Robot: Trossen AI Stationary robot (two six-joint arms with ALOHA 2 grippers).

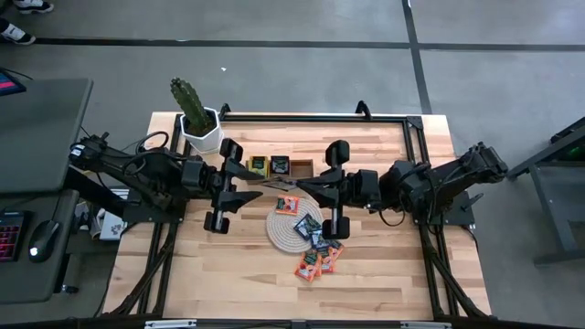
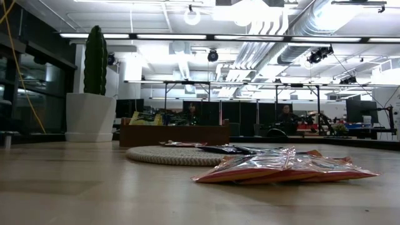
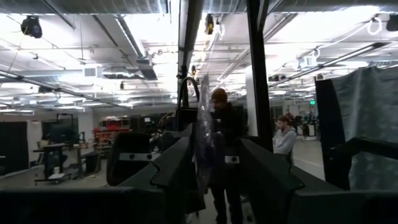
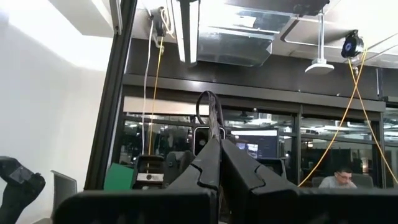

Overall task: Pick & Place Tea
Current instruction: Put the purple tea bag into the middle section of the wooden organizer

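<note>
One tea sachet (image 1: 277, 184) hangs in mid-air above the table (image 1: 183, 265), pinched from one side only: the left gripper (image 1: 260, 184) has its jaws part-open around one edge, the right gripper (image 1: 294, 185) has its jaws pressed together on the other. In the left wrist view the sachet (image 3: 204, 140) stands edge-on between the fingers. Below, more sachets (image 1: 308, 227) lie on the round woven mat (image 1: 279, 232), a few orange ones (image 1: 316, 262) beside it. Beyond, the wooden tray (image 1: 302, 167) holds two more, beside the potted cactus (image 1: 194, 111).
</note>
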